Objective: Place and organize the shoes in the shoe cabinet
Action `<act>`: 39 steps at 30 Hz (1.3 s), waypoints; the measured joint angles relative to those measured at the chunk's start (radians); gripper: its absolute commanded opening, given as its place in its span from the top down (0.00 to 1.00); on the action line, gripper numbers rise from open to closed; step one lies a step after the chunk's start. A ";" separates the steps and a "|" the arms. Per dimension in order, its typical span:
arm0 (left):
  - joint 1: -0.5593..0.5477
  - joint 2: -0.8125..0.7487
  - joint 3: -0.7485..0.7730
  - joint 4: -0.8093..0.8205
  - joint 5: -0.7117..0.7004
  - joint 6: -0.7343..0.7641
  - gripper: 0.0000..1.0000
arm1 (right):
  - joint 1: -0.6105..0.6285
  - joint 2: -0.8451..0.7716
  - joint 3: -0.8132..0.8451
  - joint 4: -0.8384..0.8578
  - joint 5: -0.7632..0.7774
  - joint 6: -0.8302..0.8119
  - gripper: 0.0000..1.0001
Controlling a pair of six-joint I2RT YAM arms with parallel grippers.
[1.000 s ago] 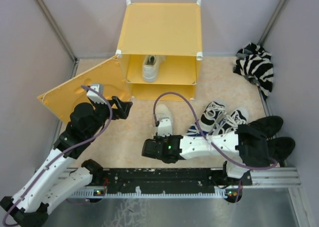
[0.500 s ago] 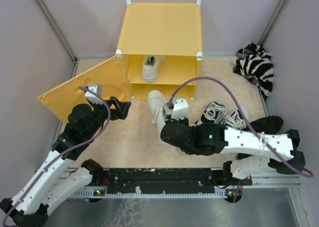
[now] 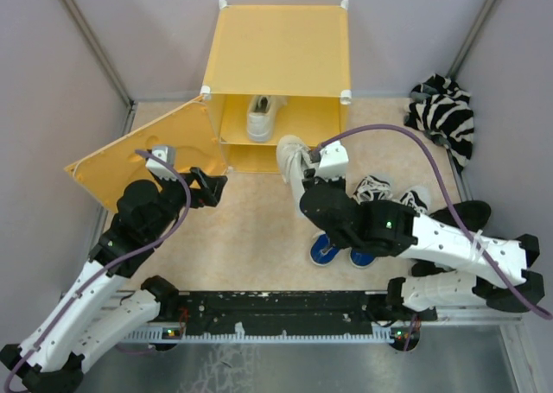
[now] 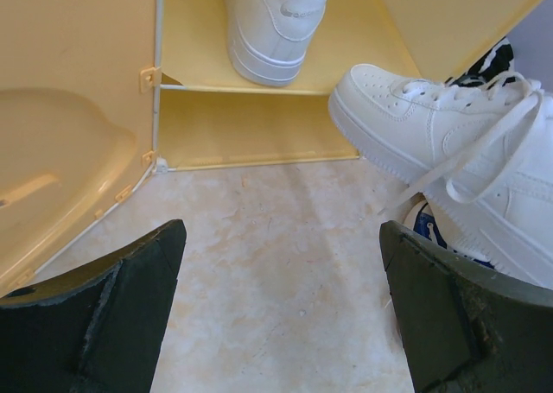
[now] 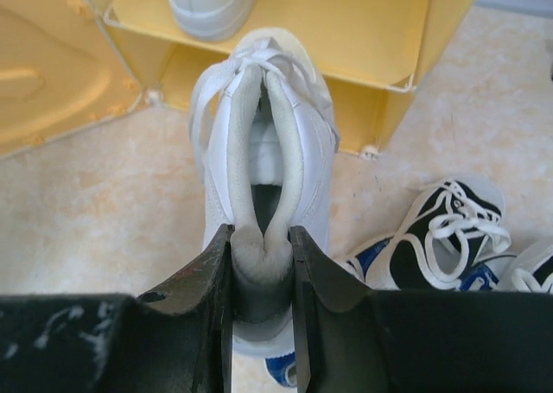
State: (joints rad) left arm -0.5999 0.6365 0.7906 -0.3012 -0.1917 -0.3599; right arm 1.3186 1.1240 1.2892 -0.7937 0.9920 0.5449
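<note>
Standing at the back of the table, the big yellow-orange plastic cube cabinet is seen with its hinged front panel open to the left. 1 all-white lace-up sneaker is set on the inner shelf. A 2nd white sneaker is clamped at the heel by the right tool, its toe pointed at the cabinet front. The left tool is held wide apart, empty.
</note>
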 measured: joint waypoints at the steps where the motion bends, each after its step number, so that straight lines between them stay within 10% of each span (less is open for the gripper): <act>1: 0.000 0.000 0.000 0.000 0.000 0.000 0.01 | -0.010 -0.008 -0.002 0.031 0.002 -0.023 1.00; 16: 0.000 0.016 0.013 0.002 0.000 0.011 0.01 | -0.177 -0.127 -0.209 0.718 0.047 -0.384 1.00; 33: 0.000 0.044 0.013 0.008 0.000 0.019 0.01 | -0.198 -0.161 -0.137 0.443 -0.198 -0.333 1.00; 39: 0.000 0.039 0.013 0.008 -0.001 0.018 0.01 | -0.172 -0.209 -0.369 0.419 -0.364 -0.165 1.00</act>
State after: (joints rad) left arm -0.5999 0.6758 0.8036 -0.2935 -0.1925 -0.3420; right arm 1.1465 0.9146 0.9199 -0.3748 0.6281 0.3801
